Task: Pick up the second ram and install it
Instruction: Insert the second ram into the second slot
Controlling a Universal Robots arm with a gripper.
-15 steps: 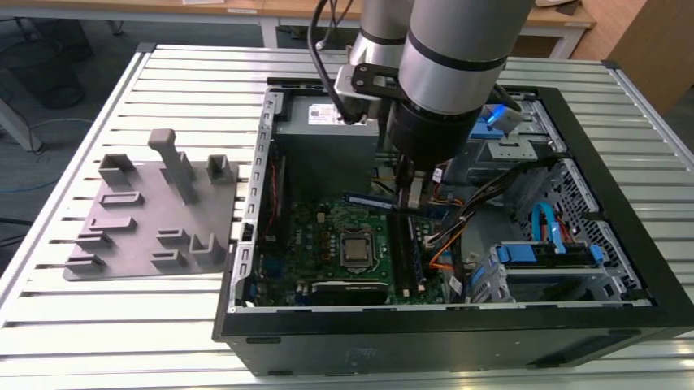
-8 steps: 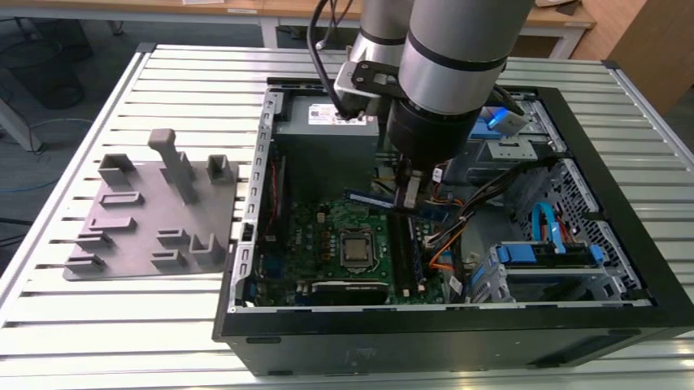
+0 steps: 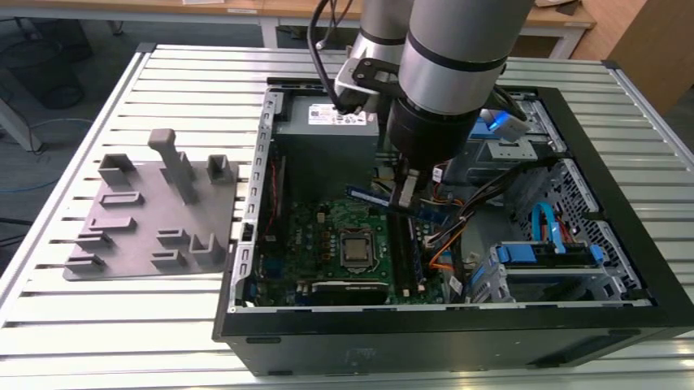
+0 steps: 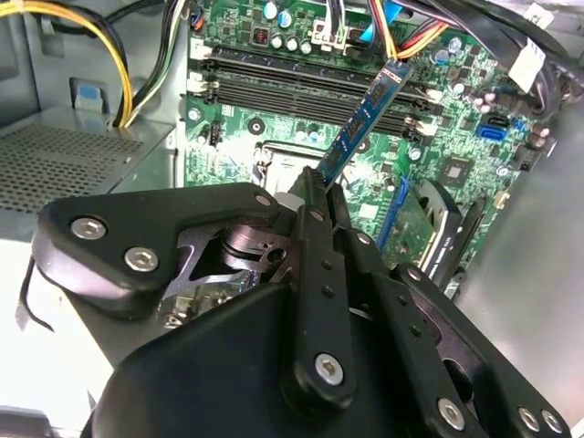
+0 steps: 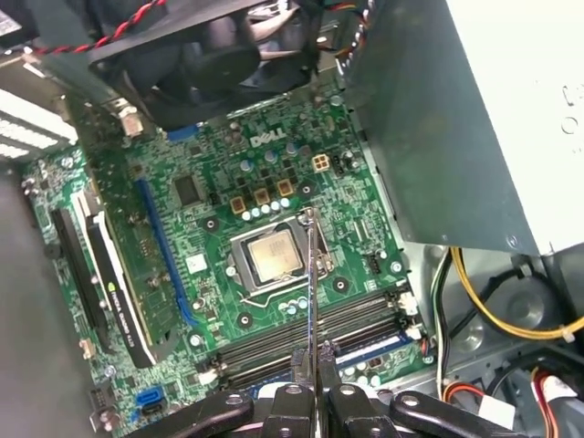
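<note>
Slatted table (image 3: 109, 325), wooden desks (image 3: 184, 10) behind (grey floor (image 3: 65, 138))

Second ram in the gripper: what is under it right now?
The green motherboard, around its processor socket and long black slots; the second ram hangs tilted above them, not seated. The gripper covers the ram's held middle and the board beneath that.

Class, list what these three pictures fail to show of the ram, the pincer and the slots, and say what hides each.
1. Ram, second wrist view: its held middle and the half beyond are covered by the pincer.
2. Ram's flat faces, first wrist view: it stands edge-on, a thin line, so neither face can be seen.
3. Slots, exterior view: one end is covered by the ram and pincer.
</note>
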